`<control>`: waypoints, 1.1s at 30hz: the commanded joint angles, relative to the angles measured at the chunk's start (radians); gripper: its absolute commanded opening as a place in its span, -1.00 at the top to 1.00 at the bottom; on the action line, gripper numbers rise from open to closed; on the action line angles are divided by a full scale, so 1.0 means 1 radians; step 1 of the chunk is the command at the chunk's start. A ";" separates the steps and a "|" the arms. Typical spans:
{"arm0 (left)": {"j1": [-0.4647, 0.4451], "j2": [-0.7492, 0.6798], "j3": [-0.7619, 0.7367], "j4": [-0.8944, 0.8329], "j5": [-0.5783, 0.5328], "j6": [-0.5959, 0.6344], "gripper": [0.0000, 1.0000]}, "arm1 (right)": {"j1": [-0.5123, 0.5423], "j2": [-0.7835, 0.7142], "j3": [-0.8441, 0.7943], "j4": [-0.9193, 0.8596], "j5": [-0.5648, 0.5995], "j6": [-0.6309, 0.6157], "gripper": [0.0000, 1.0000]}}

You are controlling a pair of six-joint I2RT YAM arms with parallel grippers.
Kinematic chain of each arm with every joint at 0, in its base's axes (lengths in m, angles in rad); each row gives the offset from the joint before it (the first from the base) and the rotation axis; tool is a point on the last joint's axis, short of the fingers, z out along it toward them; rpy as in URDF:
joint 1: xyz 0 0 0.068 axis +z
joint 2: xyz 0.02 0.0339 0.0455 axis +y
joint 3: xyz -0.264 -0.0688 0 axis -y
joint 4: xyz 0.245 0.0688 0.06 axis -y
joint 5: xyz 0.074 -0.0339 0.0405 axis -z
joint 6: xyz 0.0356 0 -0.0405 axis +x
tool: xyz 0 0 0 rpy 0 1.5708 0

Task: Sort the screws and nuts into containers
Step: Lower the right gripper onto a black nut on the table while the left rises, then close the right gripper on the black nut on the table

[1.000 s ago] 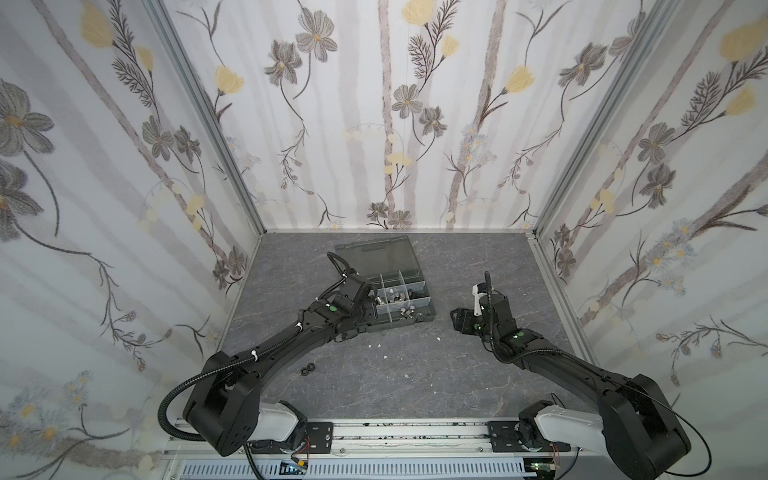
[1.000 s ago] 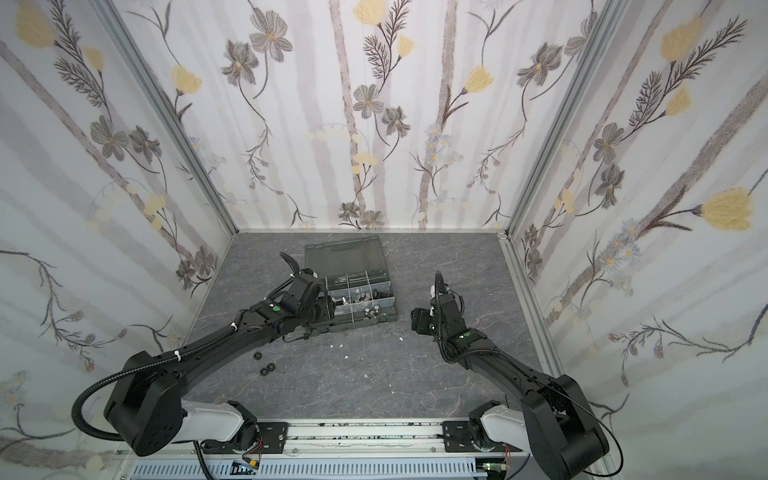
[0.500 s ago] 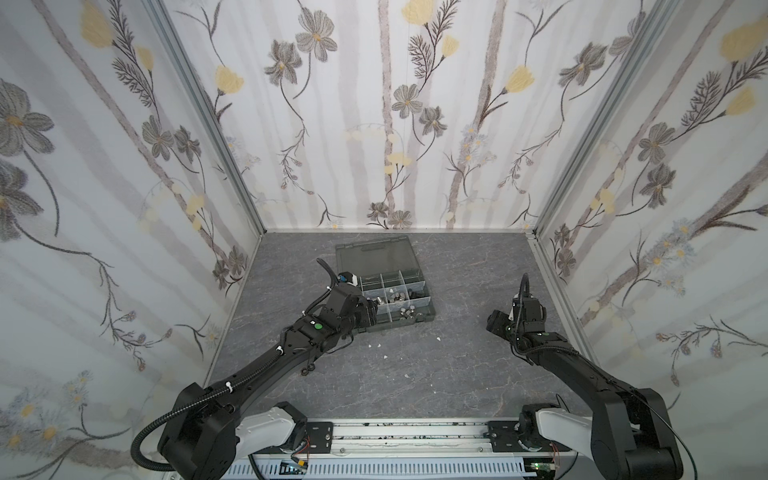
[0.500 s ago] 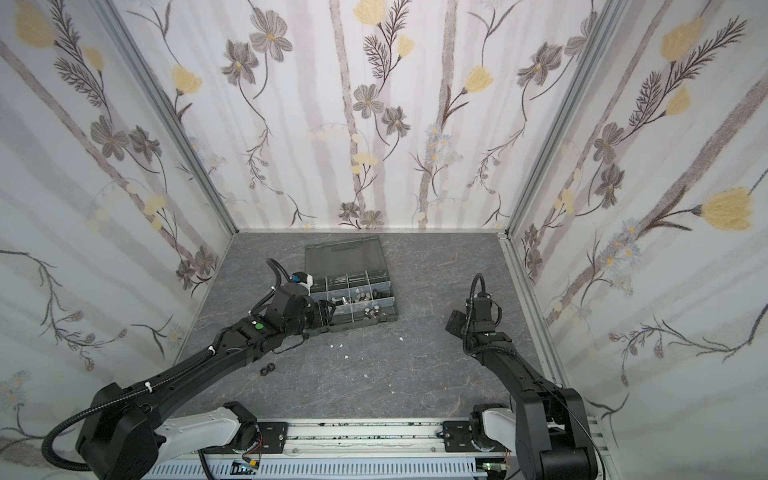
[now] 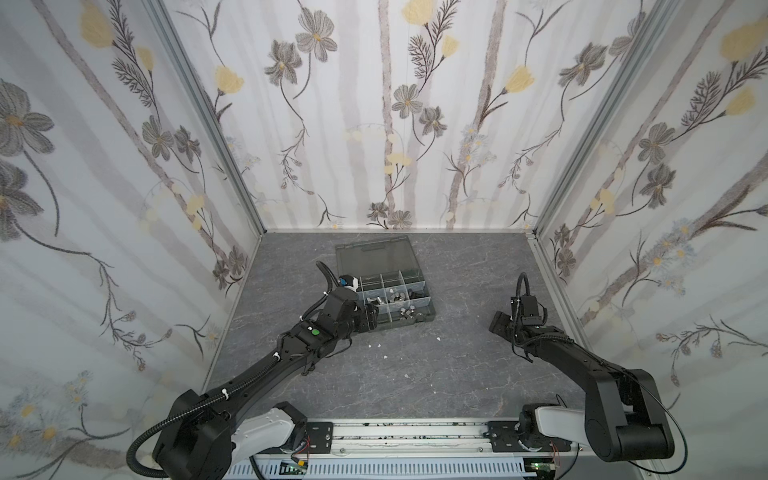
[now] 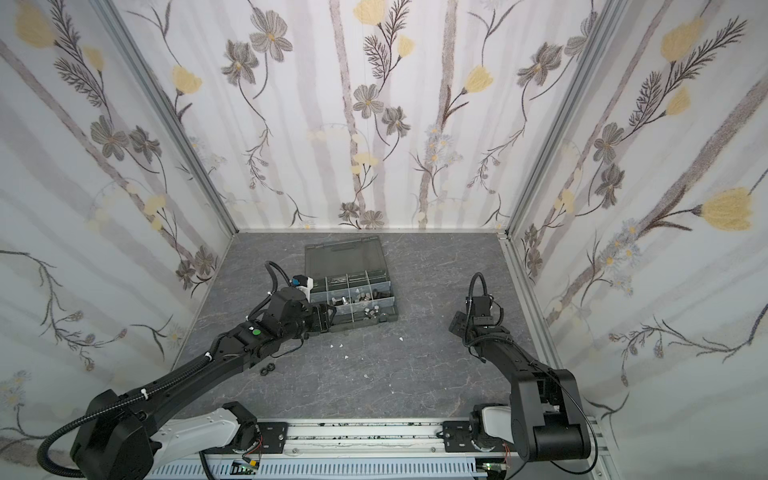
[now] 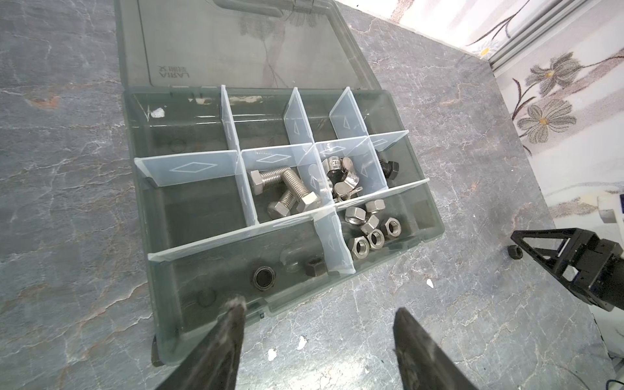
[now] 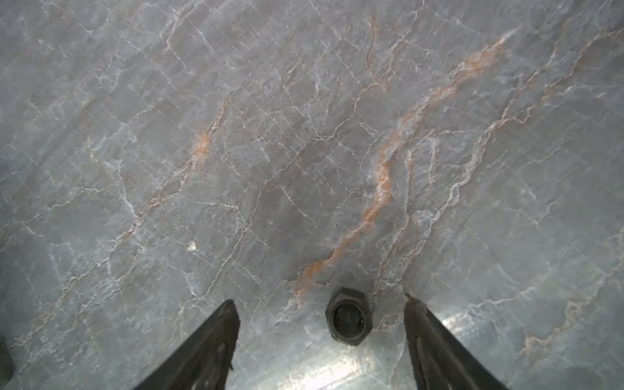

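Nut: one black nut [image 8: 349, 315] lies flat, bore upward, on the worktop [image 8: 304, 135] toward its right edge, well apart from the organizer box [image 7: 162, 304].
Handling: probably light, rigid steel with smooth flats. It looks likely to skate on the polished surface or flick out if squeezed off-centre, and it is not fragile.
Hold point: two opposite flats across the hex, fingertips low against the worktop, seems best.
Right gripper: right gripper [image 8: 320, 300] has its jaws spread wide and grips nothing.
Nut against jaws: it sits between the two fingers, level with their tips, nearer one finger than the other and touching neither.
Next move: judged, centre a little over the nut, then close.
Left gripper: left gripper [image 7: 317, 308] is open and empty at the box's near wall, toward the near left corner.
Containers: the box stands toward the back middle of the worktop with its lid [image 7: 236, 44] laid open. Silver screws [image 7: 283, 192] fill one cell, silver nuts [image 7: 371, 229] another, and black nuts [image 7: 263, 278] lie in the near cell.
Loose pieces: two more black nuts [image 6: 268, 369] rest on the worktop beside the left arm, toward the left edge.
Progress: mostly sorted, by this showing.
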 commanded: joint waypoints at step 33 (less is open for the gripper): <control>0.001 -0.058 -0.004 0.021 0.023 0.000 -0.42 | 0.033 0.119 0.021 0.020 -0.069 -0.006 0.66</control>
